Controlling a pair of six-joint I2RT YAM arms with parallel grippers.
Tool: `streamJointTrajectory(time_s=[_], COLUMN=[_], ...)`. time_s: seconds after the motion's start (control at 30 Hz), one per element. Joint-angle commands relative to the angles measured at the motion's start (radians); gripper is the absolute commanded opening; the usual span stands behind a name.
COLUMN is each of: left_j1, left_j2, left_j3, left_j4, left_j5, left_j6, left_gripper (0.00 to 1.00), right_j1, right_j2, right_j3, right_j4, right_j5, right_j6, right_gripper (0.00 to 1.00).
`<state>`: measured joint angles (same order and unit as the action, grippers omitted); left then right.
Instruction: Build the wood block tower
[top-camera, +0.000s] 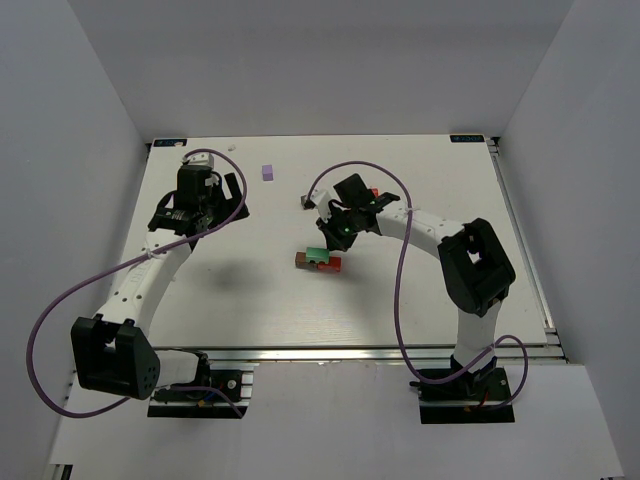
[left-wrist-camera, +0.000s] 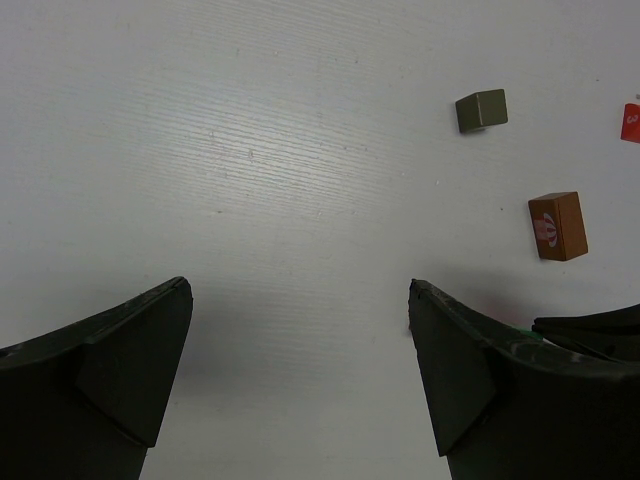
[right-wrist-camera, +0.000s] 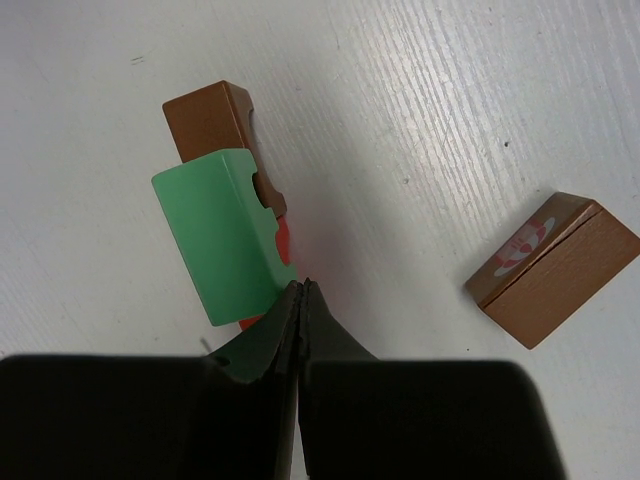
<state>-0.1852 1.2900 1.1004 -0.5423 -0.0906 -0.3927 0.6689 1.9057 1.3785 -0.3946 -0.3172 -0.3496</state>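
Note:
The tower (top-camera: 320, 260) is a low stack at mid-table: a green block (right-wrist-camera: 222, 235) lies across a brown block (right-wrist-camera: 210, 115) and a red block (right-wrist-camera: 283, 240). My right gripper (right-wrist-camera: 302, 285) is shut with nothing in it, its tips just above the green block's far right corner; from above it (top-camera: 333, 243) hangs just behind the stack. A loose brown block (right-wrist-camera: 550, 265) with a printed face lies behind the stack. My left gripper (left-wrist-camera: 300, 300) is open over bare table, at the far left (top-camera: 238, 200) from above. Ahead of it lie a dark grey block (left-wrist-camera: 481, 110) and the brown printed block (left-wrist-camera: 558, 226).
A lilac block (top-camera: 267, 172) sits alone near the far edge. The dark grey block (top-camera: 304, 202) lies left of the right wrist, and a red block (top-camera: 373, 193) behind it, also seen at the left wrist view's edge (left-wrist-camera: 631, 122). Purple cables loop beside both arms.

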Motion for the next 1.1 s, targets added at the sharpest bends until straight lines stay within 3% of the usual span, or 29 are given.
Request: streamJointTrajectory(time_s=[0.0, 0.3, 0.47, 0.53, 0.7, 0.77, 0.87, 0.93, 1.07], left_j1=[0.0, 0.0, 0.0, 0.0, 0.0, 0.0, 0.0, 0.0, 0.0], left_j2=[-0.017, -0.018, -0.017, -0.017, -0.018, -0.02, -0.021, -0.017, -0.011], left_j3=[0.023, 0.024, 0.026, 0.026, 0.027, 0.029, 0.027, 0.027, 0.029], left_j4=[-0.005, -0.005, -0.007, -0.008, -0.01, -0.011, -0.011, -0.013, -0.015], left_j5=[-0.011, -0.011, -0.017, -0.017, -0.023, -0.024, -0.028, -0.032, -0.037], left_j6=[0.005, 0.006, 0.006, 0.006, 0.008, 0.008, 0.006, 0.008, 0.008], left_gripper=[0.98, 0.98, 0.98, 0.98, 0.98, 0.98, 0.98, 0.98, 0.98], right_j1=[0.009, 0.009, 0.008, 0.006, -0.023, -0.034, -0.051, -0.063, -0.071], right_j2=[-0.043, -0.042, -0.048, -0.06, -0.073, -0.06, -0.017, 0.016, 0.061], right_j3=[0.027, 0.027, 0.033, 0.036, 0.065, 0.085, 0.135, 0.16, 0.206], right_j4=[-0.009, 0.008, 0.062, 0.086, 0.137, 0.137, 0.1, 0.068, 0.05], right_j5=[-0.02, 0.024, 0.138, 0.196, 0.27, 0.291, 0.313, 0.345, 0.359], right_j6=[-0.017, -0.002, 0.035, 0.049, 0.089, 0.095, 0.089, 0.09, 0.087], right_gripper=[0.0, 0.0, 0.01, 0.08, 0.41, 0.59, 0.71, 0.89, 0.89])
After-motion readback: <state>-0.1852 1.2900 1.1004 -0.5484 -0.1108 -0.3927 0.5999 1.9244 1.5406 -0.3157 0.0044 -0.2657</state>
